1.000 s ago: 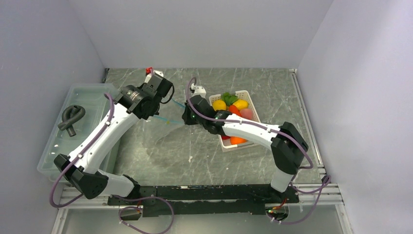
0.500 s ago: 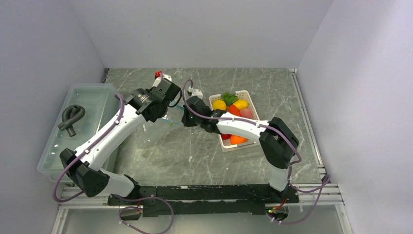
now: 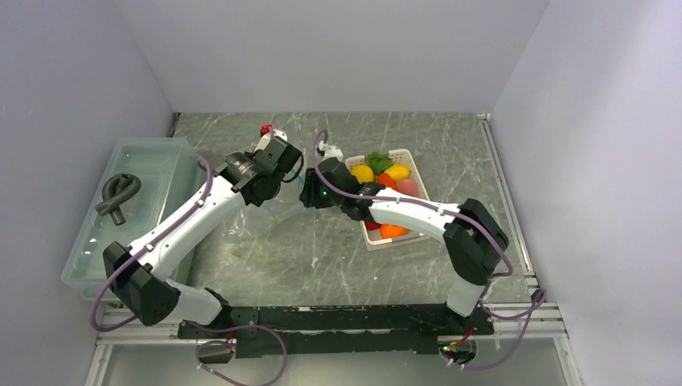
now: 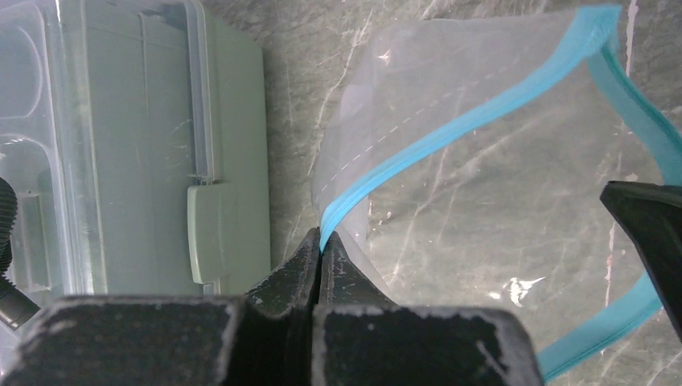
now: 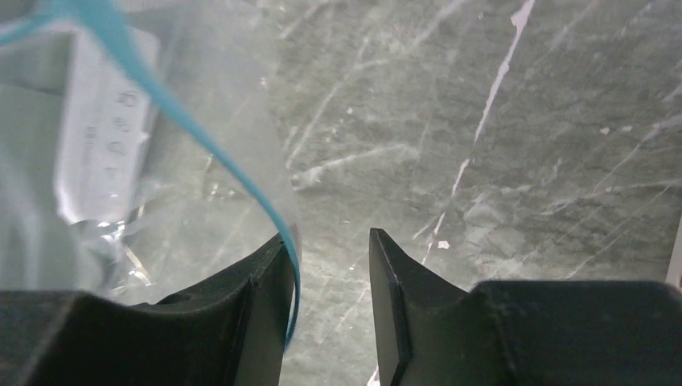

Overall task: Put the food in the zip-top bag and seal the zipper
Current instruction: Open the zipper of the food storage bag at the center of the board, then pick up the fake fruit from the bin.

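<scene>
Only wrist views show left tool (image 4: pixel 320 245) clamped on zipper (image 4: pixel 450 133), right tool (image 5: pixel 330 245) parted.

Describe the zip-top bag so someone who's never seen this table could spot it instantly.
On the marble table, look between the translucent lidded bin at left and the white basket of toy food. The zip-top bag is there, pinched by the left gripper: clear floppy plastic, alone in having a teal-blue strip.
</scene>
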